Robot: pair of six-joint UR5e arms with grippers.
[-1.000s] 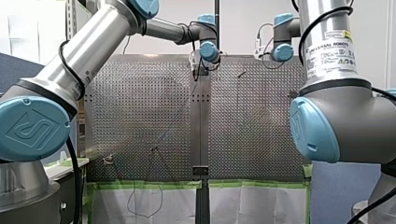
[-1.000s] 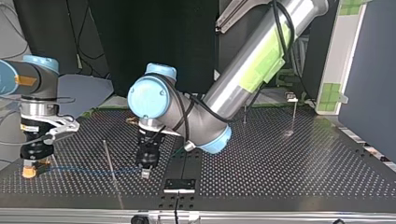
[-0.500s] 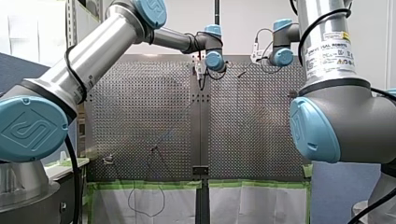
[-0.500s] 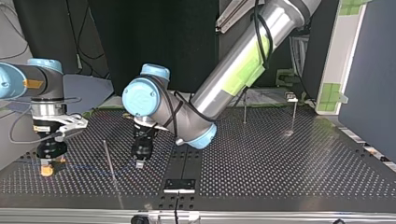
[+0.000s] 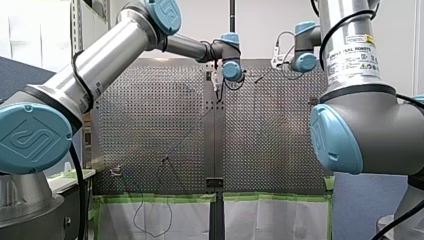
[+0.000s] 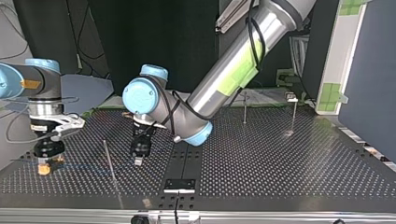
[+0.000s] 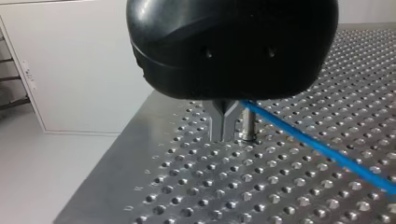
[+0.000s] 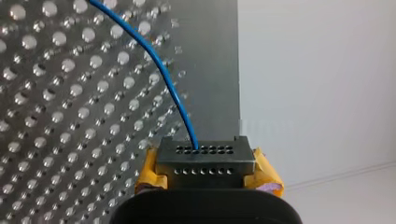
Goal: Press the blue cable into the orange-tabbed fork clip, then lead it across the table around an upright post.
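Observation:
In the top view my right gripper [image 6: 43, 164] stands near the table's left edge, its yellow pads low over the plate. The right wrist view shows those pads on either side of a dark block with holes, at the end of the blue cable [image 8: 159, 65]. My left gripper [image 6: 138, 160], black, hangs near the table's middle, to the right of a thin upright post [image 6: 110, 161]. In the left wrist view its metal fingers [image 7: 218, 123] are shut just above the plate. The blue cable [image 7: 322, 147] comes out from behind them, beside a short post [image 7: 248, 123]. I cannot make out the orange-tabbed fork clip.
Two more upright posts [image 6: 244, 111] [image 6: 293, 114] stand at the far right of the perforated table [image 6: 280, 163] in the top view. A black bracket [image 6: 179, 185] sits at the near edge. Slack cable [image 5: 150, 215] hangs below the table's edge in the front view.
My left gripper has moved toward the top view's left and a little away from the near edge, closer to the thin post. My right gripper has shifted slightly rightward there.

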